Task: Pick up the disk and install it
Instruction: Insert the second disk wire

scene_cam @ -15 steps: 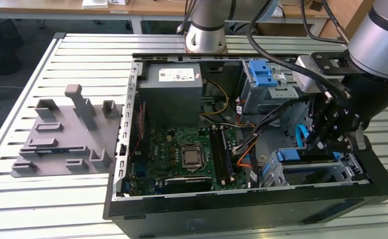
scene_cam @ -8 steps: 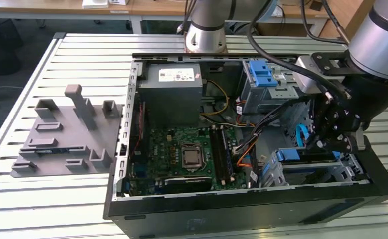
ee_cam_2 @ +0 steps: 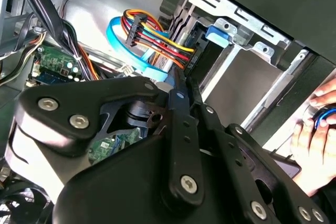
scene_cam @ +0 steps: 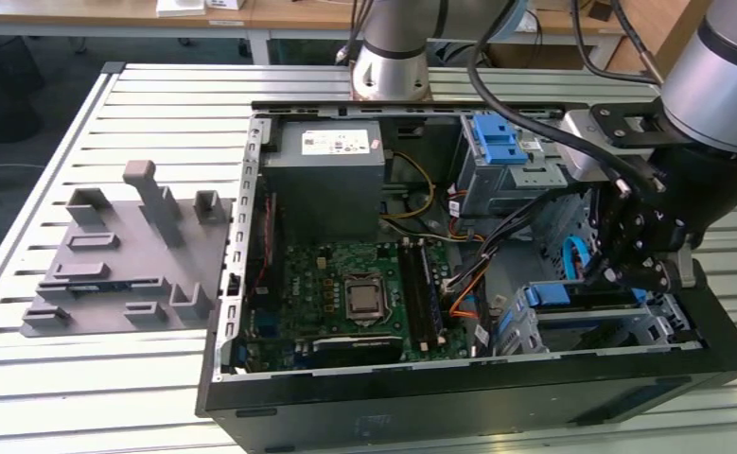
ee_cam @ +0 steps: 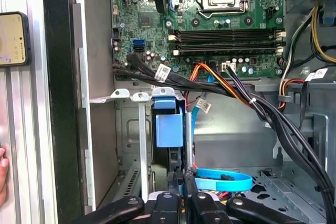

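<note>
The disk (scene_cam: 568, 295) sits on edge in the lower drive cage (scene_cam: 652, 326) at the front corner of the open computer case, on the exterior view's right. In the first wrist view its blue side rail (ee_cam: 169, 125) stands between the cage's metal tabs, and in the second wrist view the rail's blue tab (ee_cam_2: 217, 32) shows at the cage's mouth. My gripper (scene_cam: 621, 279) hangs straight over it. Its black fingers (ee_cam: 174, 184) lie close together, shut, with their tips at the disk's near end. I cannot tell whether they touch it.
Bundled power cables (ee_cam: 262, 108) and a blue data cable (ee_cam: 220, 177) run close beside the cage. The motherboard (scene_cam: 342, 293), the grey power-supply box (scene_cam: 330, 180) and an upper bay with a blue latch (scene_cam: 500, 142) occupy the case. A grey fixture (scene_cam: 129, 255) lies on the table. A person's hand (ee_cam_2: 315, 129) rests outside the case.
</note>
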Motion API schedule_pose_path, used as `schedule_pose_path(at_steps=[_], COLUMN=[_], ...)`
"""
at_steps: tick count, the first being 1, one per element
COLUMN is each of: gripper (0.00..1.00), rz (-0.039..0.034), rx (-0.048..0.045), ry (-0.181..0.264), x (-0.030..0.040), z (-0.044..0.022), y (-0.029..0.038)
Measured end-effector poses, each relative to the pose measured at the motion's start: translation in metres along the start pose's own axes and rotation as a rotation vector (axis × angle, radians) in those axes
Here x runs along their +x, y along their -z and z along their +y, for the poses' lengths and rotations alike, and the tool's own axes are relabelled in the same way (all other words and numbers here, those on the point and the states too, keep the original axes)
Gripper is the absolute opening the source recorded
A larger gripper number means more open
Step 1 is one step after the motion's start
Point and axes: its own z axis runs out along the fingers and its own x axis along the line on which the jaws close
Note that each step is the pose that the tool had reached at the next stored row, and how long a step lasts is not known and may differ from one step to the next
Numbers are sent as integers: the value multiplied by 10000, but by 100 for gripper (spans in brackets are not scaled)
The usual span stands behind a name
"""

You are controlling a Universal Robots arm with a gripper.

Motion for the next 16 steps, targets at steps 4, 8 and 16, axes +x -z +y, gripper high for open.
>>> schedule_pose_path(at_steps=[4,8,16], gripper=[16,16,16], rz=[-26,-35,-35], rx=[45,46,46], ry=[5,4,4], x=[10,12,11], z=[5,8,9], y=[-11,-32,-56])
